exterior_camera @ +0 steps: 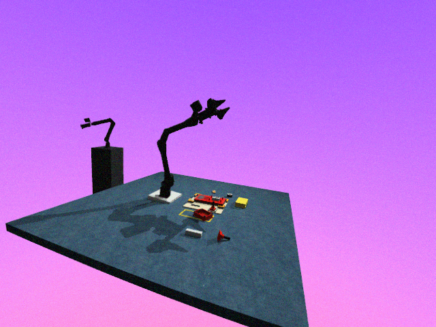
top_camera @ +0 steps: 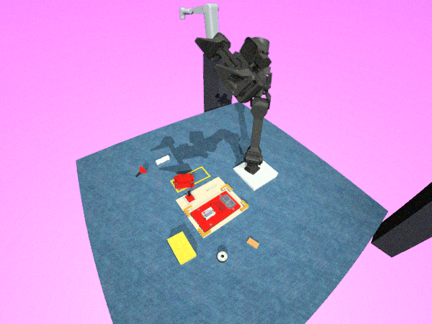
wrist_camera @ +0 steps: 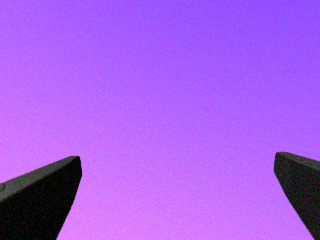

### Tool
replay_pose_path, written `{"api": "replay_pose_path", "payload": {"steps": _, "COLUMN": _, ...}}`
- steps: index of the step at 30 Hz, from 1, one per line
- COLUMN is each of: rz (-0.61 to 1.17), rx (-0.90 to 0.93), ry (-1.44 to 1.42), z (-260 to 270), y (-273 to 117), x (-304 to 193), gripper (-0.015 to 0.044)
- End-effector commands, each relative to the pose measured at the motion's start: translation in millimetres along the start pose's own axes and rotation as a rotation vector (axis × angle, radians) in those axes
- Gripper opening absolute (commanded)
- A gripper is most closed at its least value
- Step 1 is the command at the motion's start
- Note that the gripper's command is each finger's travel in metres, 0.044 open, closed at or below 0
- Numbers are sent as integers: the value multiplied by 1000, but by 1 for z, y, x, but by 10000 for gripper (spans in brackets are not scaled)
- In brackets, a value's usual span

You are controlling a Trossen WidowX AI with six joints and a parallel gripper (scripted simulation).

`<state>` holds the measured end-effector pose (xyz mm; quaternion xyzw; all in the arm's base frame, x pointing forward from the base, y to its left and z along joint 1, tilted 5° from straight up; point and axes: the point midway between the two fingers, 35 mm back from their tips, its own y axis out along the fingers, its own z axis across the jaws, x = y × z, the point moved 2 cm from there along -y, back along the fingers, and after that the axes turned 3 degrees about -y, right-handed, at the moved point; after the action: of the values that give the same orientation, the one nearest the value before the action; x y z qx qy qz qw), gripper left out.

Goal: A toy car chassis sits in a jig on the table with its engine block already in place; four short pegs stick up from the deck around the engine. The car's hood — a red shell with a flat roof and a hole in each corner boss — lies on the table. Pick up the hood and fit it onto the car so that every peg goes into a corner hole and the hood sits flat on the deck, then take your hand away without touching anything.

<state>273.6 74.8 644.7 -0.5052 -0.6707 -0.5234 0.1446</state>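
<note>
My gripper (top_camera: pixel 206 52) (exterior_camera: pixel 227 104) (wrist_camera: pixel 178 156) is open and empty, high above the table; only its two fingers and plain background show in the wrist view. The red hood (top_camera: pixel 183 181) (exterior_camera: pixel 202 214) lies on the table over one end of a yellow outline (top_camera: pixel 206 171), and its flat roof appears to face up. The red chassis (top_camera: pixel 200 217) (exterior_camera: pixel 208 199) sits in the pale jig (top_camera: pixel 198 192) with orange corner pieces. The pale engine block (top_camera: pixel 208 213) (exterior_camera: pixel 215 198) is on its deck. The pegs are too small to make out clearly.
A red piece with a black stem (top_camera: pixel 189 198) (exterior_camera: pixel 212 208) stands on the jig board near the hood. Beyond the hood are a white block (top_camera: pixel 162 160) (exterior_camera: pixel 193 232) and a red-and-black piece (top_camera: pixel 142 170) (exterior_camera: pixel 221 236). A yellow block (top_camera: pixel 181 247) (exterior_camera: pixel 241 202), white ring and orange block (top_camera: pixel 252 243) lie beyond the chassis.
</note>
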Motion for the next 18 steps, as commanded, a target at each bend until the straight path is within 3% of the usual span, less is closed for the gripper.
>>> {"api": "replay_pose_path", "payload": {"steps": 1, "rz": 77, "rx": 56, "ry": -21, "z": 17, "y": 9, "x": -29, "gripper": 440}}
{"api": "replay_pose_path", "payload": {"steps": 18, "rz": 484, "rx": 183, "ry": -51, "z": 49, "y": 20, "x": -172, "gripper": 440}}
